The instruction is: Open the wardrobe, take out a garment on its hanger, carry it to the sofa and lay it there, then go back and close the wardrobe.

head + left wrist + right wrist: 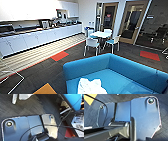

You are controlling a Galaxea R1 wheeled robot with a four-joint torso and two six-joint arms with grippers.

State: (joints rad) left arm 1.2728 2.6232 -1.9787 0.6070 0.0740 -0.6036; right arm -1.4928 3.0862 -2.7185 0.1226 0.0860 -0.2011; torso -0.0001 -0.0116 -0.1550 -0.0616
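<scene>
Break-room setting, head view: dark carpet (47, 72) with red and orange tiles, white counter cabinets (37, 37) along the far wall, a small white table (101, 34) with white-and-teal chairs (92, 43), and glazed doors (130, 21) beyond. Nearest us stands the turquoise sofa (130, 68), its curved backrest running across the lower half of the view. On its seat lies the garment (91, 87), a white T-shirt, crumpled into a loose heap near the front edge; we judge the laying-down step to be done. We cannot make out the hanger within the folds.

Handling, as we judge it: the shirt is light, soft and limp, so it will sag and bunch wherever it is gripped and offers no rigid edge. If the hanger is inside, its stiff shoulder bar or hook would be the sound place to take hold; pinching cloth alone risks the fabric sliding off. The upholstered seat gives beneath it, so a pinch from above should gather a raised fold.

Both wrist views look down past the robot's own dark plates to carpet; the left one also catches a blue sofa corner (73, 100). We cannot tell how far either gripper is parted, nor whether either holds anything.
</scene>
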